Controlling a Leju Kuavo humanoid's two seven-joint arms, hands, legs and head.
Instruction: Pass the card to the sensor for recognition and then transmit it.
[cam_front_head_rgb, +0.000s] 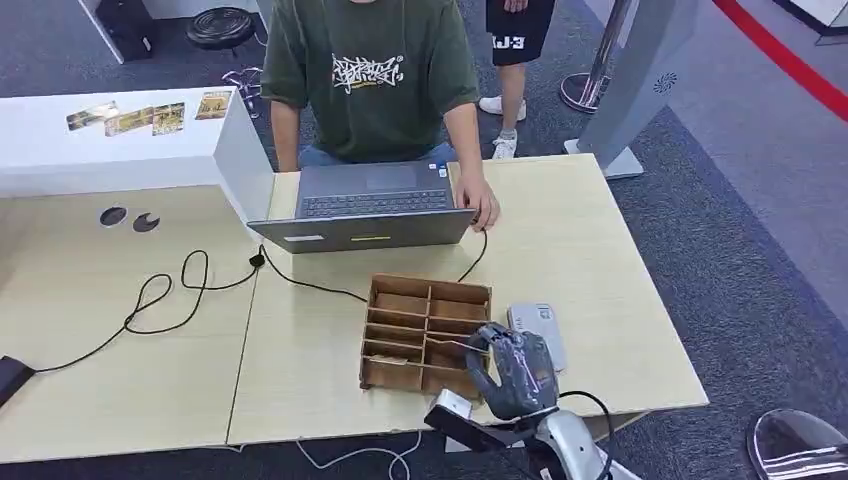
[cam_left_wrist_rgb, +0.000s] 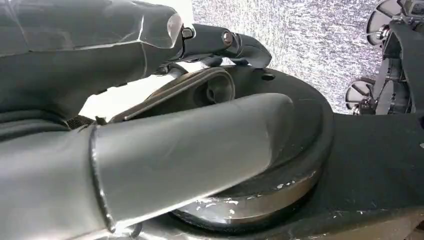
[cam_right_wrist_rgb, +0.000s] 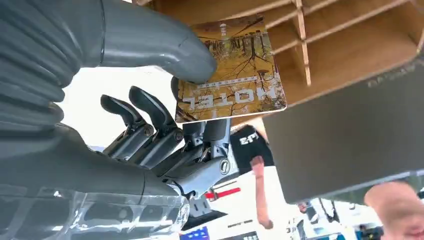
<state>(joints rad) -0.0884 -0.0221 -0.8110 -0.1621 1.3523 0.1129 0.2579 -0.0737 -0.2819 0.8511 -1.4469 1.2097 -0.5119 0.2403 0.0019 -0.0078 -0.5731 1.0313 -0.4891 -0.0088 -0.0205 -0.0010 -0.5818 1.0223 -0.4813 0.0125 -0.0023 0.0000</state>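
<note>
The right hand (cam_front_head_rgb: 518, 368) is raised over the near edge of the wooden bench (cam_front_head_rgb: 620, 300), beside the near right corner of a wooden divided box (cam_front_head_rgb: 425, 335). In the right wrist view, this hand (cam_right_wrist_rgb: 165, 115) pinches a hotel key card (cam_right_wrist_rgb: 232, 75) between the thick grey thumb and the dark fingers (cam_right_wrist_rgb: 150, 107). The card shows an autumn forest picture and the word HOTEL. It is lifted clear of the box (cam_right_wrist_rgb: 340, 45), whose compartments are seen behind it.

A grey card reader (cam_front_head_rgb: 538, 330) lies flat on the bench just beside the right side of the box, near the right hand. An open grey laptop (cam_front_head_rgb: 365, 205) stands beyond the box, and a black cable (cam_front_head_rgb: 180, 290) runs across the bench to its left. A person in a green T-shirt (cam_front_head_rgb: 370, 80) sits behind the laptop with one hand (cam_front_head_rgb: 483, 210) resting at its corner.

The left hand (cam_left_wrist_rgb: 150, 100) is seen in the left wrist view; its thumb and dark fingers (cam_left_wrist_rgb: 225, 42) lie rather close together, and I cannot tell whether they hold anything.
</note>
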